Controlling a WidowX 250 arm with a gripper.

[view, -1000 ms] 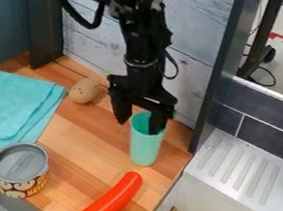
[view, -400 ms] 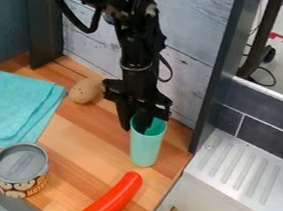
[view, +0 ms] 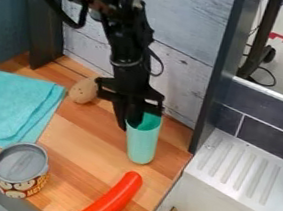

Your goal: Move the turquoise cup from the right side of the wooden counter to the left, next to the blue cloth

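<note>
One mint cup (view: 141, 145), near the tabletop's (view: 85, 139) right edge; my gripper (view: 128, 125) pinches its wall narrowly; that one-sided grip might let it tilt or slip.

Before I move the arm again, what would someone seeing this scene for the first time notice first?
Probably the glossy red sausage-shaped object, lying at a slant near the front edge of the wooden counter. Next, the black gripper hanging over the upright mint-green cup, its fingers at the rim's left side in the picture. The bright turquoise cloth also stands out, spread flat at the picture's left.
</note>
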